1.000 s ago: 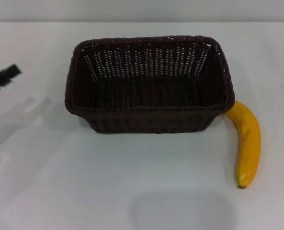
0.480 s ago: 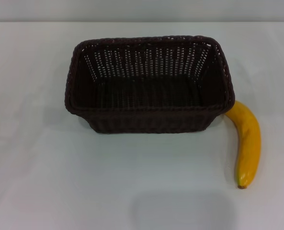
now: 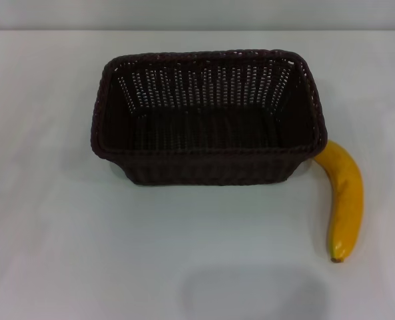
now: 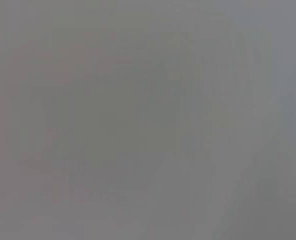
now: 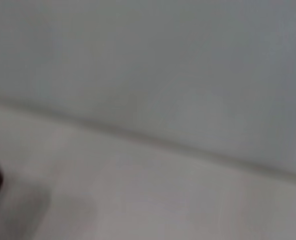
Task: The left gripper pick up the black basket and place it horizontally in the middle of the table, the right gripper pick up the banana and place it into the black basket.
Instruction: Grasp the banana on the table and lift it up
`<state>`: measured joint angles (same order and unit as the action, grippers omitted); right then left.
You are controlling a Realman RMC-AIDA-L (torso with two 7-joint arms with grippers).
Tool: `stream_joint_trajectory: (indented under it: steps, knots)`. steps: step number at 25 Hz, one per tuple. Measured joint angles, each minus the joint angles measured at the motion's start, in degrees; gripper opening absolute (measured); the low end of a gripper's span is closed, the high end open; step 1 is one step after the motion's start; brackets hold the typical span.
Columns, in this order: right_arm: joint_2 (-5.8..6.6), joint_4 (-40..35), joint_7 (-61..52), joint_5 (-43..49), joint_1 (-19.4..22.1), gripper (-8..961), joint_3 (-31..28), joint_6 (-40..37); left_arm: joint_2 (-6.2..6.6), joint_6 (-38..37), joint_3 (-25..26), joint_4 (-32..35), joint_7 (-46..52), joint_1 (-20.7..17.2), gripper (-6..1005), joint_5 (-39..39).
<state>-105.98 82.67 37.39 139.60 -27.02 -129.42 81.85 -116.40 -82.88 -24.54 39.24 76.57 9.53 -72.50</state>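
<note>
Black basket (image 3: pixel 209 117): large rectangular woven wicker piece, dark brown-black, openwork slotted sides and braided rim; it stands upright on the table (image 3: pixel 64 233) with its opening upward and its long side running across the head view, set toward the far half of the tabletop; its interior shows only the dark woven floor. Banana (image 3: pixel 344 200): single curved yellow fruit with faint darker marks, lying flat on the table just outside the basket, at the basket's near right corner; its upper end reaches the corner and appears to touch the rim or pass just under it, though contact cannot be confirmed; its body curves away from the basket toward the near edge and ends in a small brown-green tip. Table: plain white flat surface, bearing the basket and the banana; a faint soft shadow lies on it on the near side of the basket. Left gripper: not visible in any view; the left wrist view gives only a featureless grey field, so the spread of its fingers cannot be told. Right gripper: not identifiable; the right wrist view shows a pale surface meeting a grey wall, with a small dark shape at one edge that cannot be made out; its opening likewise cannot be told.
</note>
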Motion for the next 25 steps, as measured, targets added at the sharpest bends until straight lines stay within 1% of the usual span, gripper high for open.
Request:
stream_joint_trajectory:
  steps: [2, 4, 9, 10, 11, 15, 19, 21, 25]
  knots:
    - [-0.08, 0.98, -1.84, 4.59, -2.37, 843, 0.03, 6.56, 0.08, 0.13, 0.0, -0.07, -0.04, 0.61, 723, 0.18]
    - [-0.57, 1.18, -2.2, 7.45, -4.65, 843, 0.16, 11.57, 0.16, 0.34, 0.02, -0.09, -0.03, 0.86, 723, 0.68]
    - [-3.09, 1.52, -2.42, 11.31, -8.79, 843, 1.38, 21.16, 0.28, 0.46, 0.8, -0.15, 0.09, 0.84, 723, 1.58]
    - [-3.59, 1.58, -2.56, 11.49, -9.13, 843, 1.91, 22.02, 0.28, 0.47, 1.17, -0.14, 0.1, 0.88, 723, 1.59]
    - [-4.11, 1.65, -2.76, 11.69, -9.49, 843, 2.49, 22.79, 0.32, 0.54, 2.11, -0.14, 0.11, 0.91, 723, 1.62]
    - [-7.03, 0.61, -4.99, 12.06, -10.47, 843, 7.24, 23.78, 0.48, 0.56, 2.84, -0.15, 0.11, 0.66, 724, 1.62]
    - [-8.97, -2.02, -7.99, 12.26, -11.01, 843, 12.6, 22.73, 0.64, 0.59, 3.72, -0.15, -0.19, 0.55, 724, 1.36]
    - [-9.32, -2.67, -9.76, 12.05, -11.04, 843, 14.41, 21.92, 0.64, 0.62, 3.75, -0.2, -0.29, 0.63, 724, 1.15]
    - [-9.41, -4.1, -13.09, 10.55, -10.68, 843, 16.98, 20.11, 0.73, 0.63, 3.77, -0.76, -0.74, 0.77, 724, 0.86]
